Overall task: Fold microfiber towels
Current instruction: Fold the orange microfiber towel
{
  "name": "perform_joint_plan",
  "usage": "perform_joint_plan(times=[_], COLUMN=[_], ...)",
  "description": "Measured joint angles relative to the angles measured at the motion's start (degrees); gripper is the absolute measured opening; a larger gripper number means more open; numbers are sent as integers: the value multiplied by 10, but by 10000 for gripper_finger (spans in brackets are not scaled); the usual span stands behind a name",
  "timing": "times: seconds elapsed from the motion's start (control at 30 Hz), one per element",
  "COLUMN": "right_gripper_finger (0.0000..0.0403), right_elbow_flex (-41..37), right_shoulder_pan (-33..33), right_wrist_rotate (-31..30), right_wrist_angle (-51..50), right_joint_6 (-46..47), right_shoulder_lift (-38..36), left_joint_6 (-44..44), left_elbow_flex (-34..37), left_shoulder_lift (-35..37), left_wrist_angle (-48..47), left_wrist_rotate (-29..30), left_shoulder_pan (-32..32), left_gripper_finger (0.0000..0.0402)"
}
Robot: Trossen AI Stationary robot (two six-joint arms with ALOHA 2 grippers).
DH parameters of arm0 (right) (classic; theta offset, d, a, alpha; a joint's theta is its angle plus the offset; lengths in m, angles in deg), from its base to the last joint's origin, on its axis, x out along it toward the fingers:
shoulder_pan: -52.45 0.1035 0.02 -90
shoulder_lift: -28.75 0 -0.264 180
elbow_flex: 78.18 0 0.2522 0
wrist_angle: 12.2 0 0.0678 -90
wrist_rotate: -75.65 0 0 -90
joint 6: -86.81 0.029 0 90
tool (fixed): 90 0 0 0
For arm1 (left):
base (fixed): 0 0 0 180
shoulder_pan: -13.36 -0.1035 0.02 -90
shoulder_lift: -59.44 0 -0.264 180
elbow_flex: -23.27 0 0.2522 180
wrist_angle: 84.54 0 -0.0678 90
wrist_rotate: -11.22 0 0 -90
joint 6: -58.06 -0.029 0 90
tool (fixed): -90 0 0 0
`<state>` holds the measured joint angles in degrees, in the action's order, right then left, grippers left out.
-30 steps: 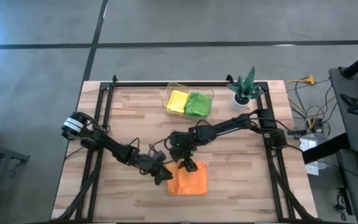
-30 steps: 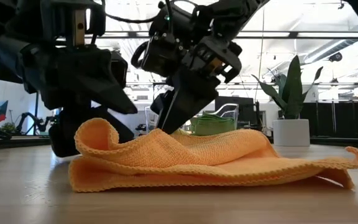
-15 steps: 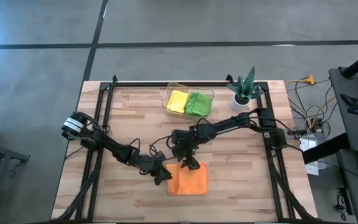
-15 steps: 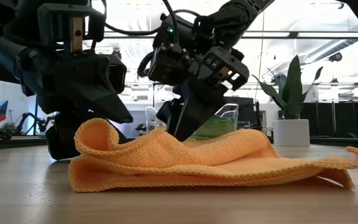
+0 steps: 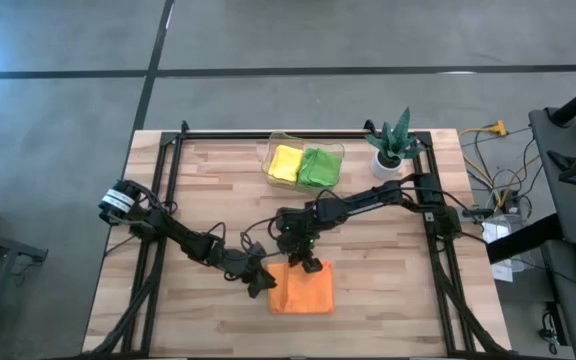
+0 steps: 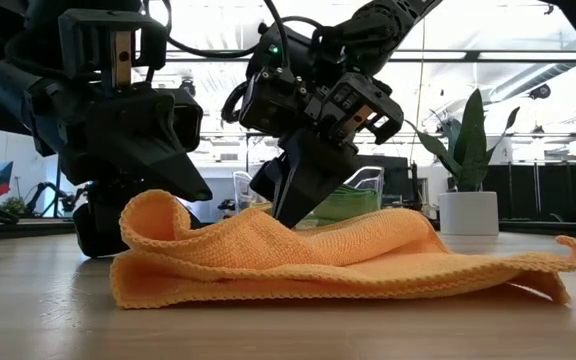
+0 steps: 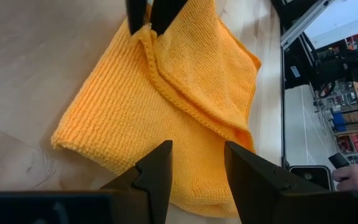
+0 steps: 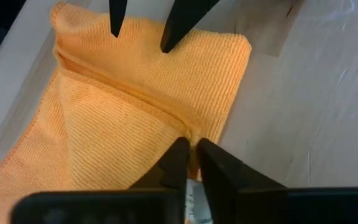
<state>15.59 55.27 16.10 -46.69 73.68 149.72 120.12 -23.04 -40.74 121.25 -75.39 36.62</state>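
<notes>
Low and centre in the high view, the left gripper (image 5: 260, 281), fingers apart around nothing, sits just beside the left edge of the orange towel (image 5: 303, 290), a ribbed, nearly square fold of knit cloth whose slightly longer axis runs left-right the frame. At its upper edge the right gripper (image 5: 309, 264) has its fingers pinched together on a raised fold. Bare wooden table (image 5: 388, 290) lies open right of it; the yellow towel (image 5: 286, 162) and green towel (image 5: 319, 167) sit in a clear bin (image 5: 271, 152) at upper centre.

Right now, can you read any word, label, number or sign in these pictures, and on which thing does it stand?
No text can be read.
White label on the left arm's base: too small to read.
Orange microfiber towel, clear bin, plant pot: no markings show.
</notes>
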Motion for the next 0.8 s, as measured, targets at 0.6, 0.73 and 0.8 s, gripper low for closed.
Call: perform_joint_plan(times=[0.6,0.73,0.8], right_gripper_finger=[9,9,9], right_elbow_flex=[49,54,45], right_shoulder_pan=[-1,6,13], right_wrist_rotate=[-5,-15,-24], right_wrist_angle=[-47,-96,-110], right_joint_6=[26,27,26], right_shoulder_lift=[-8,-21,-36], left_joint_6=[-1,-1,-8], left_elbow_flex=[0,0,0], left_shoulder_lift=[1,1,1], left_wrist_angle=[-24,-25,-26], left_wrist_rotate=[1,1,1], left_shoulder_pan=[0,0,0], left_gripper_finger=[129,129,129])
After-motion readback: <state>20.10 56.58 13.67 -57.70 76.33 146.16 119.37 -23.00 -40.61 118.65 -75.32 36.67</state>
